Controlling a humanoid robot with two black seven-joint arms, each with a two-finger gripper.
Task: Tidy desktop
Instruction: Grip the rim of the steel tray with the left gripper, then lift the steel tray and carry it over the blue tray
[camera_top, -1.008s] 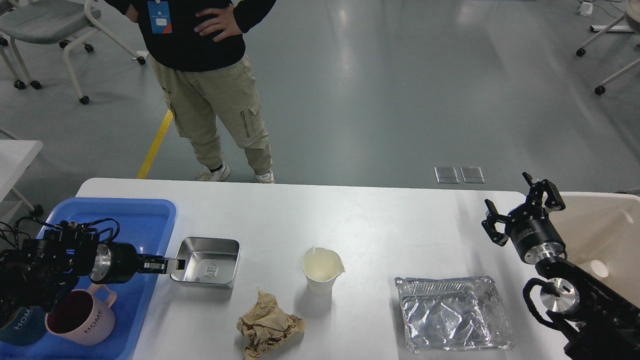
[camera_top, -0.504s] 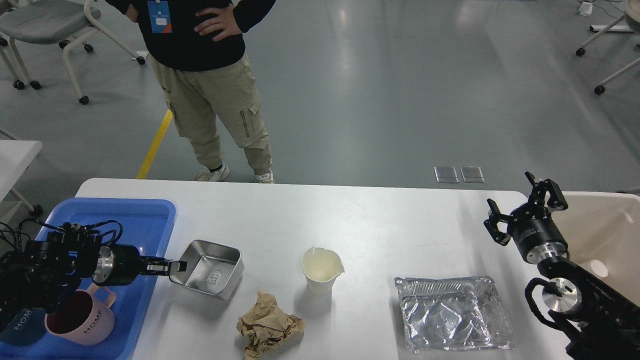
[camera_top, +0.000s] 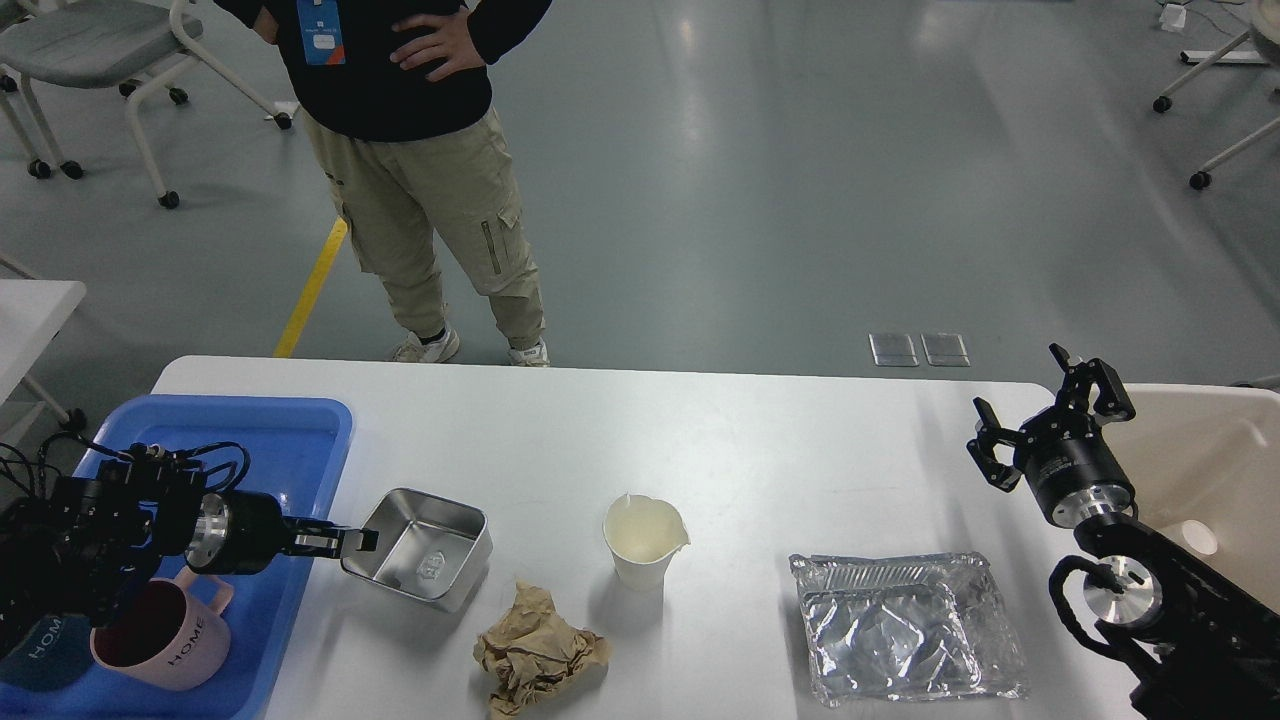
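My left gripper (camera_top: 352, 541) clamps the tilted steel tray's (camera_top: 425, 550) rim above the desktop (camera_top: 740, 440); right gripper (camera_top: 1050, 420) spread, empty.

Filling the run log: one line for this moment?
left gripper: shut on steel tray, tilted | right gripper: open, idle | desktop: uncleared

This looks like a robotics lab or test hall rather than a home or kitchen. A wide, glossy grey floor (camera_top: 800, 180) stretches out at twelve o'clock, marked by a yellow line (camera_top: 310, 290) at about eleven o'clock, and wheeled office chairs (camera_top: 90, 60) stand at ten o'clock and at two o'clock. A person (camera_top: 410, 170) with a blue badge (camera_top: 320, 28) clipped to a dark top stands, hands on hips, at the far edge of the white desktop (camera_top: 620, 430), at eleven o'clock.
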